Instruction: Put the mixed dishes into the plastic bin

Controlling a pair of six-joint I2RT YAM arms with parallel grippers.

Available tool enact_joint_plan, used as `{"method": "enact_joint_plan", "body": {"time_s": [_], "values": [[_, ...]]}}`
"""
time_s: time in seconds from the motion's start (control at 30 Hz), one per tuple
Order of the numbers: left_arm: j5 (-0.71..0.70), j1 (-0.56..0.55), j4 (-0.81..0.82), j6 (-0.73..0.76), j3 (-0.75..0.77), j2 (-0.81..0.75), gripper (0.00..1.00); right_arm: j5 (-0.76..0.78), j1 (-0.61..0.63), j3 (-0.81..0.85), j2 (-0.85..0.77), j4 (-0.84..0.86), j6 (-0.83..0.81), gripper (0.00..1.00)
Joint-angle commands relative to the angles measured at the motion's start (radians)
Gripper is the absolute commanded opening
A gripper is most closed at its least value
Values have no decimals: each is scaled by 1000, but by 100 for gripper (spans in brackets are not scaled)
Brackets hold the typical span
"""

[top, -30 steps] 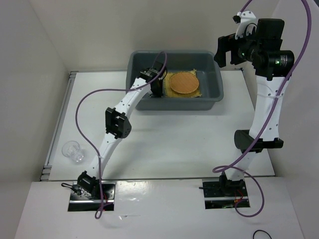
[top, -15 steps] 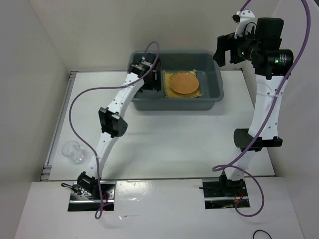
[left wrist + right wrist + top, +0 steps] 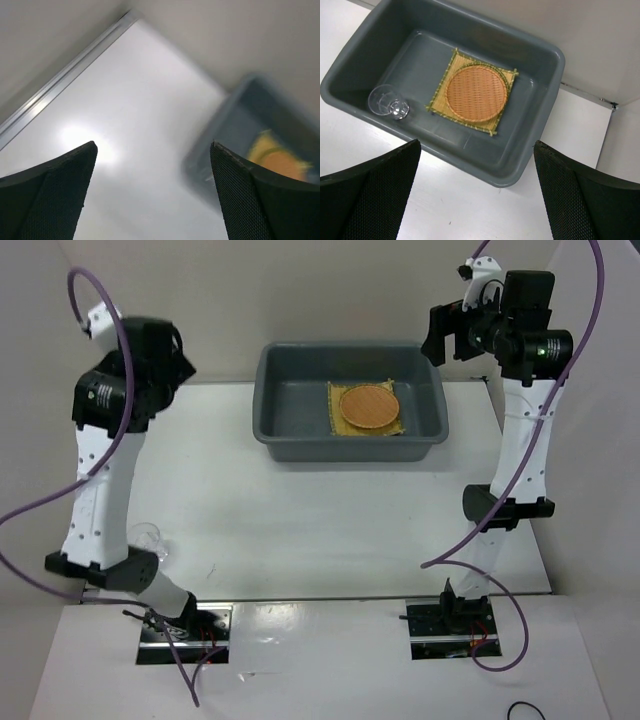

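Spread wide with nothing between its fingers, the left claw (image 3: 152,145) is seen raised over the bench (image 3: 330,510). One clear cup (image 3: 148,537) is seen on the bench beside that arm. Inside the grey bin (image 3: 530,150) are lodged a second cup (image 3: 387,101), the woven mat (image 3: 439,102) and, on it, the orange-brown plate (image 3: 476,94). The right claw (image 3: 477,144) is held spread above the bin.

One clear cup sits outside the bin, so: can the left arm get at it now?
Probably yes. The clear cup stands on the table beside the left arm, nothing covering it, and the left end effector is open and empty. Close to the base, though.
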Motion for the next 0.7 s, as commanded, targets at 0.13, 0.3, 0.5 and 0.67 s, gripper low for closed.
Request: {"method": "enact_joint_plan", "body": {"time_s": [0.13, 0.3, 0.5, 0.67], "values": [[-62, 150, 19, -230, -831, -197, 99, -41, 1, 79, 49, 9, 22, 98], [-2, 298, -40, -312, -1025, -197, 99, -41, 10, 102, 99, 9, 22, 98], [237, 422, 156, -218, -1207, -266, 99, -51, 10, 142, 130, 9, 22, 98], [294, 474, 203, -196, -1280, -214, 99, -51, 10, 142, 130, 9, 22, 98]]}}
